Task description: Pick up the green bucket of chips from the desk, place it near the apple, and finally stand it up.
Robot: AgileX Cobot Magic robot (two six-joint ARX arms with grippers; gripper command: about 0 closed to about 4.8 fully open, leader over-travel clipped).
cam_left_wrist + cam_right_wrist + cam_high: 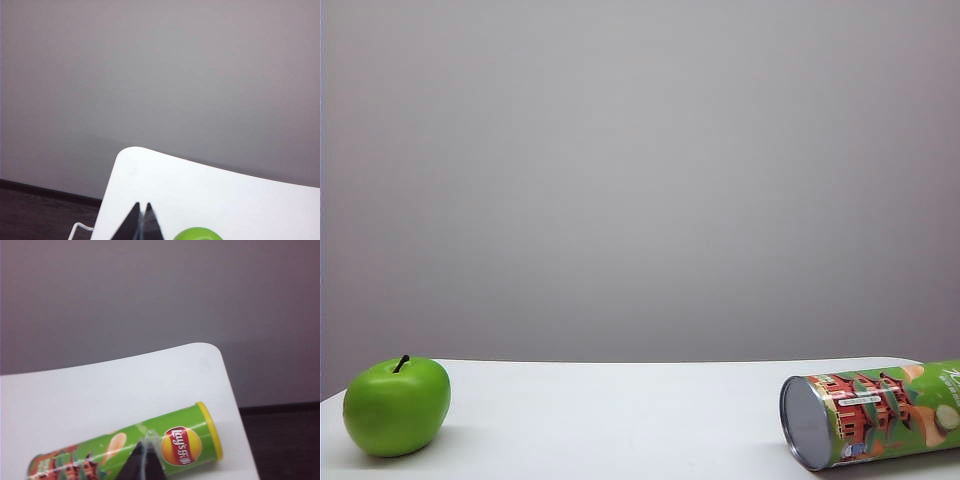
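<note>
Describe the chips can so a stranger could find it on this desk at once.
Start at the white desk and go to its right side in the exterior view. The green bucket of chips lies there on its side, silver base toward the middle. Unlike the round green apple at the left, it is a long printed cylinder with a yellow lid.

The left gripper [142, 222] shows only in the left wrist view, as two dark fingertips meeting at a point, jaws closed, nothing between them. The right gripper [145, 460] shows only in the right wrist view, its dark fingertips likewise pressed together, jaws closed and empty. Neither arm nor gripper appears in the exterior view.
</note>
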